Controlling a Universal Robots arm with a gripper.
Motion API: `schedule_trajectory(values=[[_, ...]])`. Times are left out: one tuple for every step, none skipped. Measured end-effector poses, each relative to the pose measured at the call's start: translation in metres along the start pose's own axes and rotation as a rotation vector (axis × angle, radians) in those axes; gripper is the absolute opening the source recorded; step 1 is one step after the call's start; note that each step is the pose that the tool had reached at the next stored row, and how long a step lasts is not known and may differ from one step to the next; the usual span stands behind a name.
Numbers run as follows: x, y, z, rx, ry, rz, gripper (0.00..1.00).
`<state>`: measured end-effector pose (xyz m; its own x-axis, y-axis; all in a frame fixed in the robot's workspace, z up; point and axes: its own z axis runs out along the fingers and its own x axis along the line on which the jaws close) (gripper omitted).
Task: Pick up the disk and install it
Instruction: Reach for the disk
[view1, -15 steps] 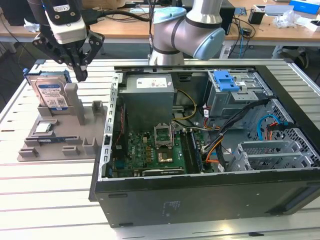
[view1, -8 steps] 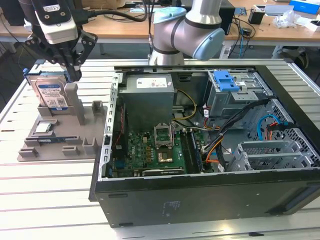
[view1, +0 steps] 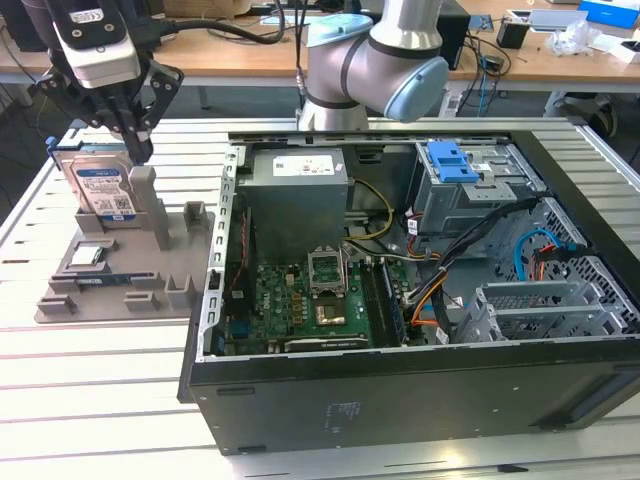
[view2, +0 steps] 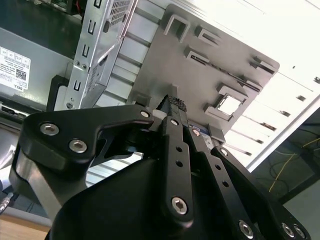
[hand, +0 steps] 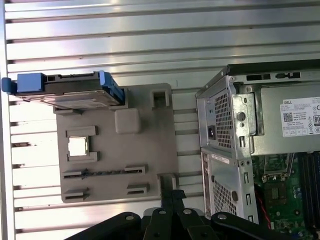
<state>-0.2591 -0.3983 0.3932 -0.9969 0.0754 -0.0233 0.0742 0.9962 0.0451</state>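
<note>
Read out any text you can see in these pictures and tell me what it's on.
Label on the disk: print too small to read.
Sticker on the power supply: "DELL"; fine print too small to read.
Mark on the computer case side: blurred, unreadable.
Little text can be quoted reliably.

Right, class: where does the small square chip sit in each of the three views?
Exterior view: small square chip on the grey holder, exterior view's left, nearer the camera than the disk.
First wrist view: in the holder's recess, near the disk.
Second wrist view: in the holder's recess.
Shared landmark: the grey holder.
</note>
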Motion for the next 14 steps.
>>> schedule_trajectory(values=[[0.0008,0.0001,0.0000,0.0000,0.0000,0.000,0.11],[0.0017,0.0002,0.0000,0.0000,0.0000,0.000,0.11],[0.0024,0.0002,0.0000,0.0000,0.0000,0.000,0.11],[0.0039,0.0003,-0.0001,0.0001,0.0001,0.000,0.11],[0.0054,0.0004,-0.0001,0.0000,0.0000,0.000,0.11],[0.0063,0.0004,-0.0001,0.0000,0.0000,0.000,0.11],[0.0076,0.0005,-0.0001,0.0001,0.0001,0.000,0.11],[0.0092,0.0005,-0.0001,0.0001,0.0000,0.000,0.11],[0.0110,0.0006,-0.0001,0.0001,0.0001,0.000,0.11],[0.0130,0.0007,-0.0001,0.0000,0.0000,0.000,0.11],[0.0142,0.0009,-0.0001,0.0000,0.0000,0.000,0.11],[0.0153,0.0011,0.0000,0.0000,0.0000,0.000,0.11],[0.0170,0.0022,0.0000,0.0001,0.0000,0.000,0.11],[0.0185,0.0038,0.0002,0.0003,0.0000,0.000,0.11]])
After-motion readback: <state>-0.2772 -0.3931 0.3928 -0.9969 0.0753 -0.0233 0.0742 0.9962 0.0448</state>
